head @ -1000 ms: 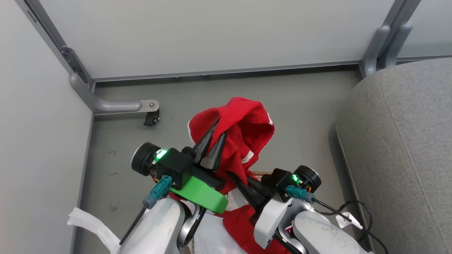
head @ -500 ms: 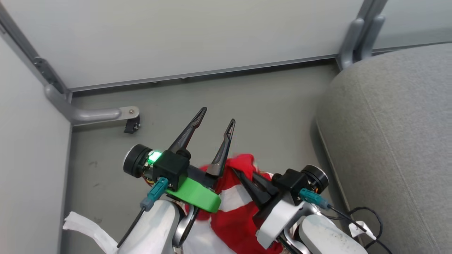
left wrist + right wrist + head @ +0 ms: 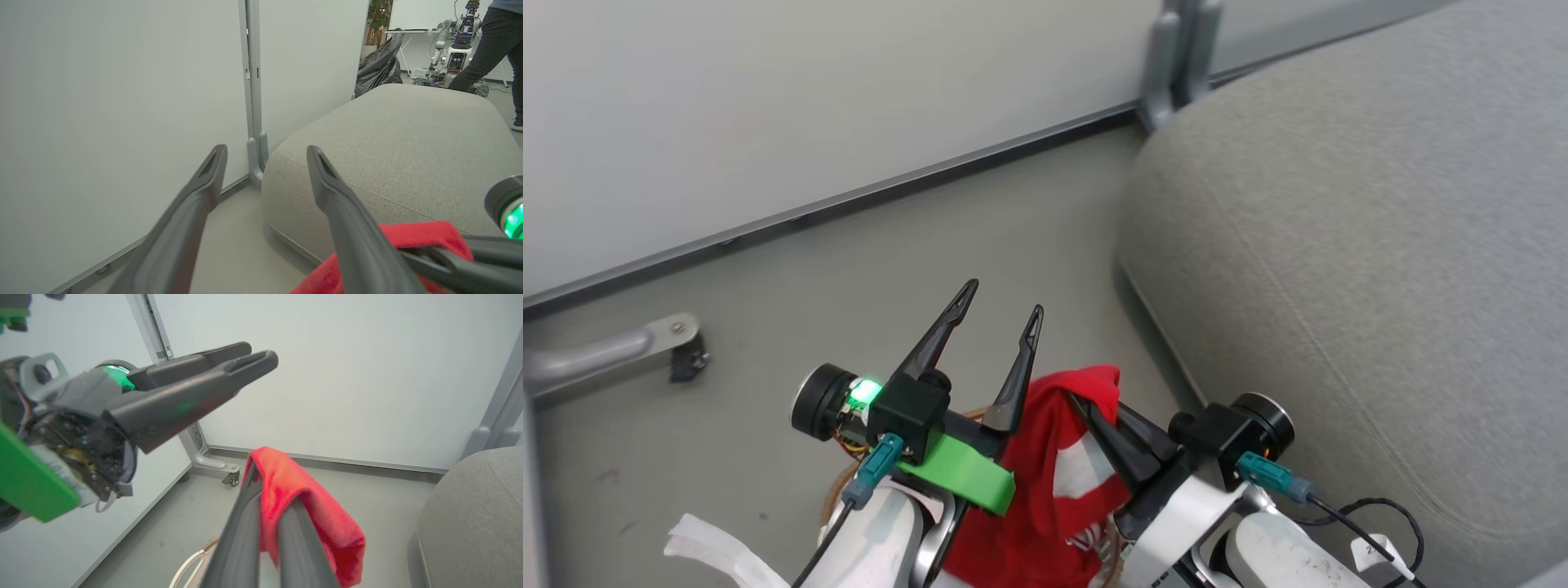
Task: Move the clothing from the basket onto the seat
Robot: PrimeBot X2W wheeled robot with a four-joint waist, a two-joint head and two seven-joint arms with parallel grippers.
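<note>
- right gripper (image 3: 1094,412): jaws pinched tight on a fold of the clothing (image 3: 1045,465). in the right wrist view the red fabric drapes over both fingertips and hangs down the far side.
- left gripper (image 3: 1003,300): fingers spread fairly wide with nothing between them, just beside the held fold.
- the clothing hangs in the air between my two arms, above the basket (image 3: 830,500), of which i see a sliver of tan rim. it is not yet on the seat (image 3: 1339,286), which lies to my right, near but apart.
- step in hand, as i judge it: carry to the seat. i hold the pinch firm and swing right with the hanging tail lifted above the cushion's rounded edge. i release only once most of the fabric is over the top of the cushion, not its side.
- i route the cloth wide of the left gripper's fingers to avoid a snag.
- writing: a white patch and some small white lettering show on the red fabric, too blurred to read. no brand is legible.
</note>
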